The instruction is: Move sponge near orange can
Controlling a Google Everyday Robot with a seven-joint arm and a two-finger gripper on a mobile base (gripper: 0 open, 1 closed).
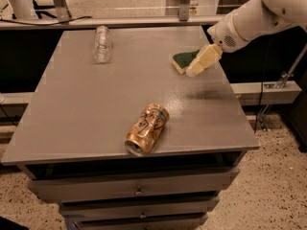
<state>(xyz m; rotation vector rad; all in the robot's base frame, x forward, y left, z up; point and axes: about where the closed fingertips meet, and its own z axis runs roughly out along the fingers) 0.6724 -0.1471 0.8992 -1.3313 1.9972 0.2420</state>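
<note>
Grey surface (86,114) on a stack of drawers (139,191), with speckled floor around it. The sponge (183,60) lies at the far right of the surface, green side up. My pincer (203,61) is at its right end and overlaps it in this view. The pincer is apart, but I cannot tell whether it touches the foam. The orange can (147,129) lies on its side near the front edge, well apart from the sponge. Risks, by my judgement: a shallow hold on soft foam could let the sponge slip out. A shove rather than a lift could slide it toward the right edge. Coming in low beside the can could set it rolling off the front lip. The clear bottle (101,43) lies at the far left, off the line. Only bare surface lies between sponge and can.
</note>
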